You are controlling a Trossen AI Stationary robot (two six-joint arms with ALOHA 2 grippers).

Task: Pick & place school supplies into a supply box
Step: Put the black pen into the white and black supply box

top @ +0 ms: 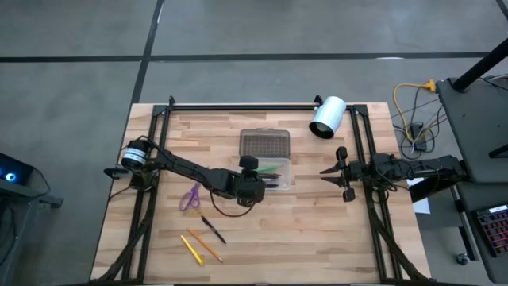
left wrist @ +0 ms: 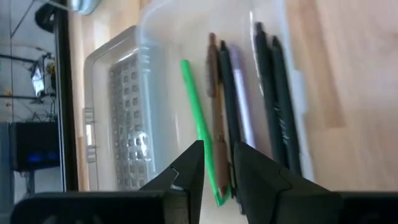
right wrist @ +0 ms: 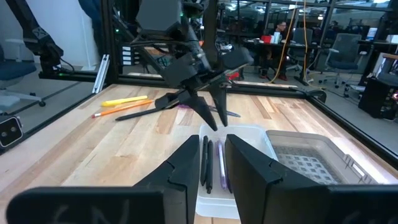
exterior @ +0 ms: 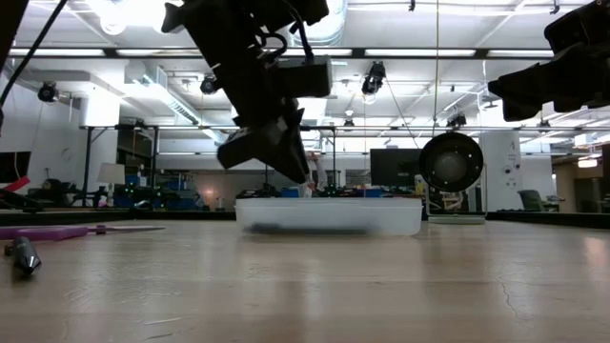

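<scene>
- I have the left gripper (top: 262, 179) over the supply box (top: 286, 168), at the table's centre; its fingers stand slightly apart, clamped on nothing.
- Inside I see a green pen (left wrist: 200, 127) beside brown and dark ones.
- Right gripper (top: 333, 172) waits at the box's 3 o'clock, fingers parted.
- Purple scissors (top: 190, 197), a dark pen (top: 213, 229) and yellow pencils (top: 198, 248) lie toward 8 o'clock.

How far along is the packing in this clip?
Several pens, including a green one, already lie in the supply box. The left hand hovers over the box with nothing between its fingers; the right hand waits aside. The scissors, a dark pen and two yellow-orange pencils remain on the table.
</scene>
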